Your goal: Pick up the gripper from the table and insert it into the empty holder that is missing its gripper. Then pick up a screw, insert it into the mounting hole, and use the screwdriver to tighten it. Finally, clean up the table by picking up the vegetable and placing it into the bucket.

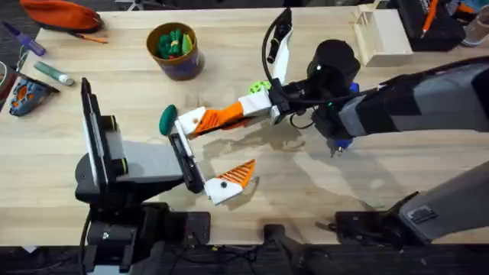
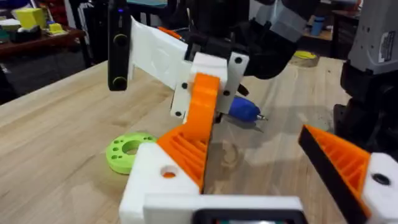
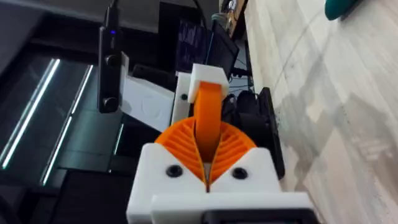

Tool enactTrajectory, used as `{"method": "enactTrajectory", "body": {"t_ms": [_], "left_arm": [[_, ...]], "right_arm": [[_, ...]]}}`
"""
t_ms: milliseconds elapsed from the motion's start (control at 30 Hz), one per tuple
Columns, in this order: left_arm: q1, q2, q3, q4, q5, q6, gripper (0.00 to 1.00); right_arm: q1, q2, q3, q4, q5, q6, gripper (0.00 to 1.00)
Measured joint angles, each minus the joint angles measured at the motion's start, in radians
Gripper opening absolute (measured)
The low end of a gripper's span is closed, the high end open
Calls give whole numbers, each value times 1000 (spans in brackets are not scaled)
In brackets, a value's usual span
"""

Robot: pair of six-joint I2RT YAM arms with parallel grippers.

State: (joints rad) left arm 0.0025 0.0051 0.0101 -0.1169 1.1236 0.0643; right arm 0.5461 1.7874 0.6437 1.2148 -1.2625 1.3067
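Orange plastic, probably stiff and light, the gripper (image 1: 223, 115) hangs over the desk's middle, clenched by its flat sides in the right claw (image 3: 207, 142), meeting the empty holder (image 1: 186, 121). The left claw (image 1: 216, 149) is spread wide.

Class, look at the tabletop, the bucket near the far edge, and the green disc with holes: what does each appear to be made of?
Table: pale wood, likely sealed, with visible grain and plank seams. Bucket: probably glazed ceramic or painted plastic, judging by its smooth mustard rim and dark body; I cannot tell which. Green disc: matte plastic, possibly 3D printed, uniformly bright with clean round holes.
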Motion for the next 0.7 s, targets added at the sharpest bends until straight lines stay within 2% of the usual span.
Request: {"method": "enactTrajectory", "body": {"t_ms": [700], "left_arm": [[0,0,0,0,0,3,985]], "right_arm": [[-3,58,75,-33,-70,-5,9]]}}
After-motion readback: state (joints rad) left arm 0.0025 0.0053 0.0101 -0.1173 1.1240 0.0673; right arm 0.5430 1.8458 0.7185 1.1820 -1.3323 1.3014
